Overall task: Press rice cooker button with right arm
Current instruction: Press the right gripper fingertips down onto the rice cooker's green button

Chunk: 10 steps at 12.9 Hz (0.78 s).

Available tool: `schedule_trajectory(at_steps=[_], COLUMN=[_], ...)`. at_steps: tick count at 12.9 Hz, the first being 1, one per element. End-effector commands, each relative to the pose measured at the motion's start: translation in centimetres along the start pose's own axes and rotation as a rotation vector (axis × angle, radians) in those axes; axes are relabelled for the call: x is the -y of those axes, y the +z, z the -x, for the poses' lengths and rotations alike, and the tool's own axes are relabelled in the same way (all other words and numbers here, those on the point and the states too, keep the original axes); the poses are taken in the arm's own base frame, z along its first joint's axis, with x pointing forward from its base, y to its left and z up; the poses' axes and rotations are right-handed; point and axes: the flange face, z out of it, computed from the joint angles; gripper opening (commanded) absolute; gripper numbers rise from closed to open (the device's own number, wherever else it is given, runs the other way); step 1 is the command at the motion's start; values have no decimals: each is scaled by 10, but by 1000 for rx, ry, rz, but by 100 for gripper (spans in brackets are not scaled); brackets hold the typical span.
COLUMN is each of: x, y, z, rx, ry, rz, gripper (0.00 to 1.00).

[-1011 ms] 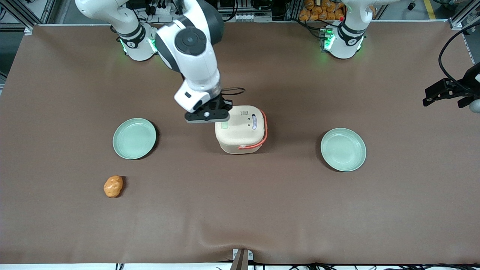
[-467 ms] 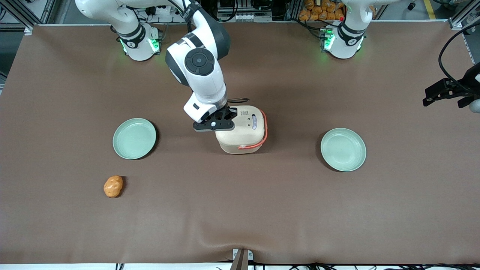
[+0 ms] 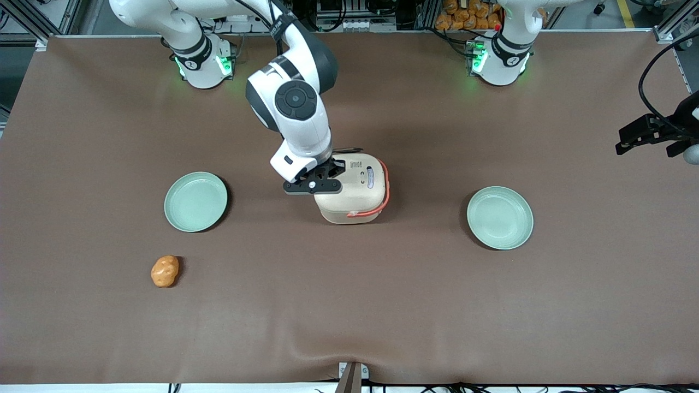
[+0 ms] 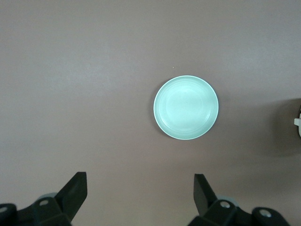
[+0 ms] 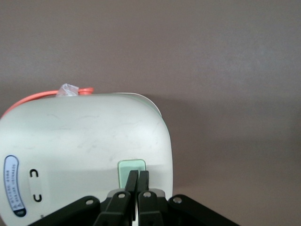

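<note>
A wide table point(image 3: 349, 305) covered in a plain brown cloth fills nearly the whole front view, the cloth rippling slightly along its lower edge near a small metal bracket point(image 3: 352, 374) at bottom centre. Along the top of the frame, past the table's edge, stand aluminium rails, cable bundles and a shelf of orange items point(image 3: 469, 13) in the upper right.

The rice cooker point(image 3: 352, 188) sits on the cloth just above the frame's centre, cream-coloured with a coral handle point(image 3: 385, 191) curving round one side. The right arm point(image 3: 295, 103) reaches down from the upper left of the frame, and its gripper point(image 3: 314, 184) hangs over the cooker's left edge. In the right wrist view the gripper point(image 5: 137, 186) has its fingers point(image 5: 131, 181) pressed together, their tips on a small pale green button point(image 5: 131, 167) on the cooker's lid point(image 5: 84, 141).

Two pale green plates lie on the table: one plate point(image 3: 195, 201) at the frame's centre left, the other plate point(image 3: 499, 217) at centre right, which is the one the left wrist view point(image 4: 186, 107) shows. An orange lump point(image 3: 164, 271) rests in the lower left, nearer the front camera than the first plate.
</note>
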Motion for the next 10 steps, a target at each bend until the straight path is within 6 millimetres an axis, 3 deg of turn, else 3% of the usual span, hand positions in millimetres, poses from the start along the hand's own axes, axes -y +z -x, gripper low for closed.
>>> schedule_trajectory(at_steps=[1,10], x=[10,17], y=[5,35], z=[4,7], rx=[8,18], ry=[19,23], rz=[-1,18], gripper=[6,5])
